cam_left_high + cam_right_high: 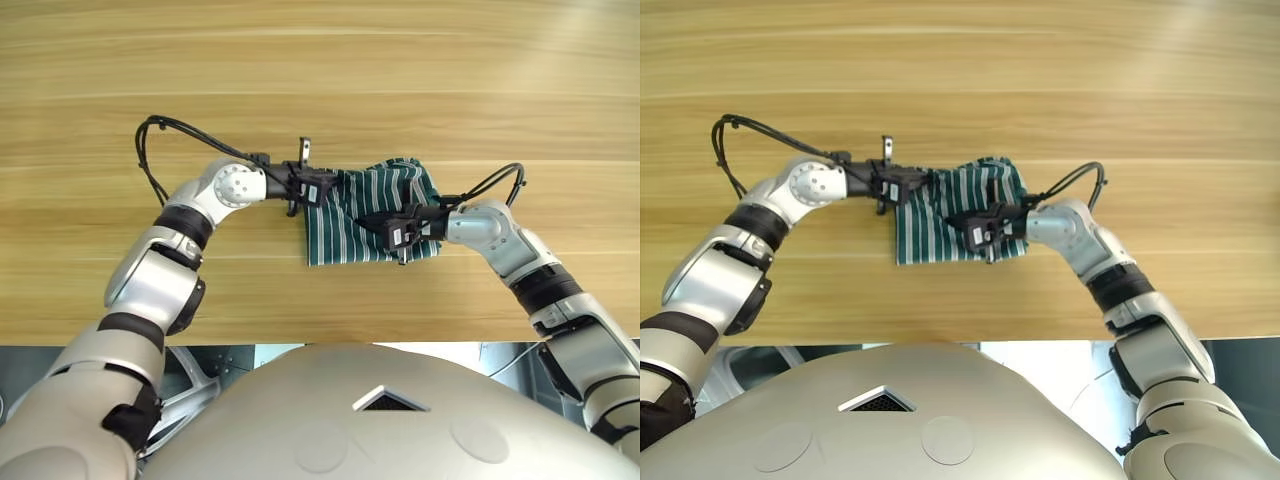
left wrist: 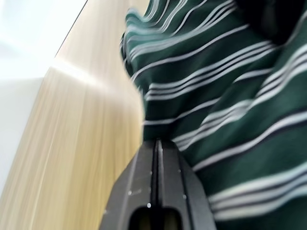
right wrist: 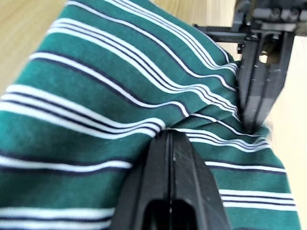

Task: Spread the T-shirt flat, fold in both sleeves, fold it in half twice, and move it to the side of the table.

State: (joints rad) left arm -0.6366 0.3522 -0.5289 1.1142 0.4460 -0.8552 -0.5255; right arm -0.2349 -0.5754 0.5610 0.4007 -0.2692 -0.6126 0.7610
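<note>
We judge the shirt (image 1: 350,225) folded small, only its move to the side of the surface (image 1: 320,80) remaining; left tool (image 2: 157,141) and right tool (image 3: 168,133) each pinch cloth.

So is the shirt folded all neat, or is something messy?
The T-shirt is folded small, but its far corner near the right end effector bulges up rumpled instead of lying flat. The near edge looks straight.
</note>
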